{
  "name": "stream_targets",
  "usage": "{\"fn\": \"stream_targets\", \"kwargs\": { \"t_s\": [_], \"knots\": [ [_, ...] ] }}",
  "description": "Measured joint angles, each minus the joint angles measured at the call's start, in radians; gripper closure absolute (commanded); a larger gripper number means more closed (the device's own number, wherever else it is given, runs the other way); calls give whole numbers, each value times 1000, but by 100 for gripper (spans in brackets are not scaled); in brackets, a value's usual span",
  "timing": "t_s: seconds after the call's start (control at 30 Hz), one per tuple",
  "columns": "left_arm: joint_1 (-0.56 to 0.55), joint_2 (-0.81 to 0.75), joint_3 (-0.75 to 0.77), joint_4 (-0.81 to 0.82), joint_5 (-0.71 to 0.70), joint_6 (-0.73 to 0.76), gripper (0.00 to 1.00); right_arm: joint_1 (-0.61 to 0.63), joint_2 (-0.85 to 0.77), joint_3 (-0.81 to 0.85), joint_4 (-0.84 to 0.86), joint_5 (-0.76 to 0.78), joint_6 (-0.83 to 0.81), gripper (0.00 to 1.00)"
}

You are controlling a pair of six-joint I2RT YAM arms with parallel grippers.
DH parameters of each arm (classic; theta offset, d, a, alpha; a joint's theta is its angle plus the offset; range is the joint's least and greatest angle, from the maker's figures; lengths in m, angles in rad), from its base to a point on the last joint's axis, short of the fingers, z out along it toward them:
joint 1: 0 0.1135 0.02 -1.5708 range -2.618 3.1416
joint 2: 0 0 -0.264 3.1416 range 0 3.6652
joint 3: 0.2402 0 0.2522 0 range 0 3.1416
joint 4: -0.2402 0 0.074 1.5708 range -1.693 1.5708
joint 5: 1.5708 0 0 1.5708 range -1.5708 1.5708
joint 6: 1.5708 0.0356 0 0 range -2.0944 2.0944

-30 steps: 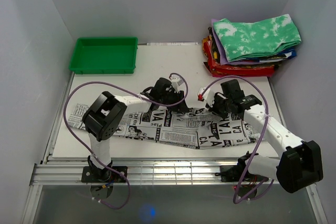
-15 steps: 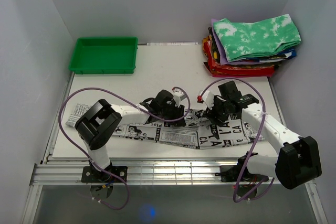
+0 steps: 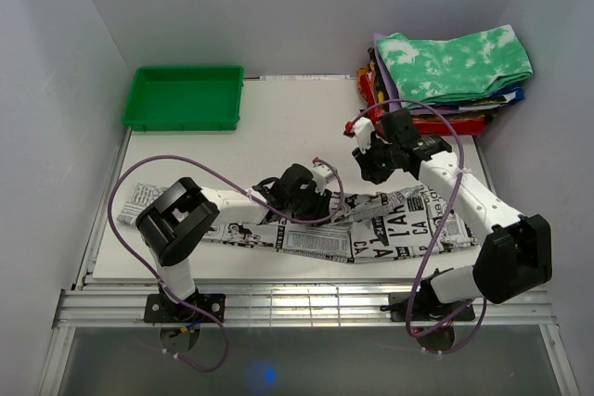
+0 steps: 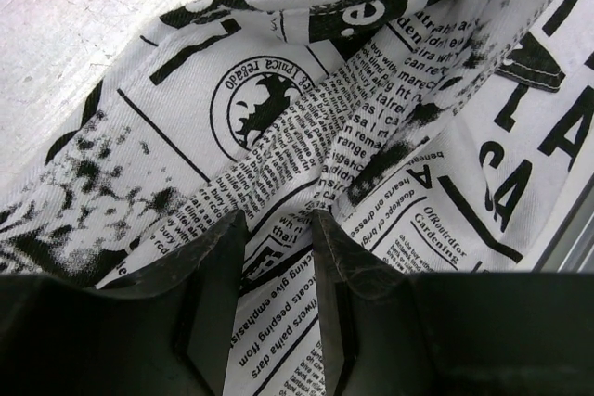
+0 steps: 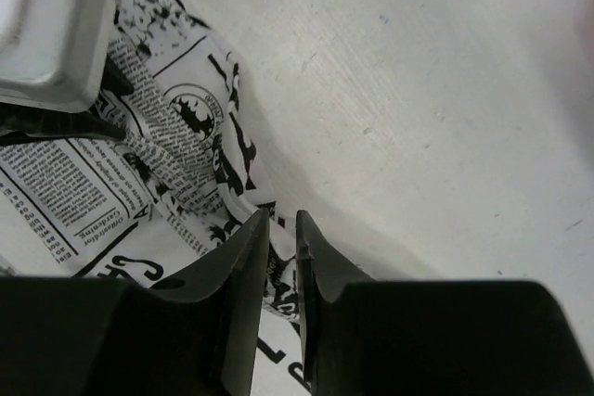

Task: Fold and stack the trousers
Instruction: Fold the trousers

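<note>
The trousers [image 3: 306, 240] are lying as a long rumpled strip across the near part of the counter [image 3: 278, 127]. You are risking a spoiled fold here, because no point of the cloth is being held. If you pull from only one point near the middle, the cloth will likely bunch and drag instead of folding flat, and its near edge may slide off the front. Your left fingers [image 4: 218, 275] are standing half spread over a raised ridge of fabric. Your right fingers [image 5: 243, 266] are hovering over the far edge of the cloth, only a slit apart and holding nothing. They are near the stack of folded clothes [image 3: 445, 67], which they may bump.
</note>
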Motion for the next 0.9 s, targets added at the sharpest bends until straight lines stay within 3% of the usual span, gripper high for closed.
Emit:
{"fn": "stream_targets", "kwargs": {
  "t_s": [0.2,0.43,0.47,0.5,0.53,0.67,0.8,0.9],
  "knots": [
    [-17,-1,-18,44,-28,22,54,34,16,-153,-3,36,-5,91],
    [-20,0,-23,56,-35,26,55,52,-10,-265,-29,107,-46,92],
    [-21,0,-23,55,-35,26,55,53,-21,-271,-31,116,-49,91],
    [-21,0,-23,55,-36,26,55,55,-34,-276,-33,127,-52,81],
    [-21,0,-23,55,-36,26,55,57,-46,-279,-37,137,-53,76],
    [-21,0,-22,55,-36,27,55,61,-88,-289,-32,187,-49,68],
    [-22,9,-12,55,-36,26,55,64,-95,-301,-10,248,-40,52],
    [-25,14,-6,55,-38,27,56,64,-95,-309,1,276,-33,60]
  ]
}}
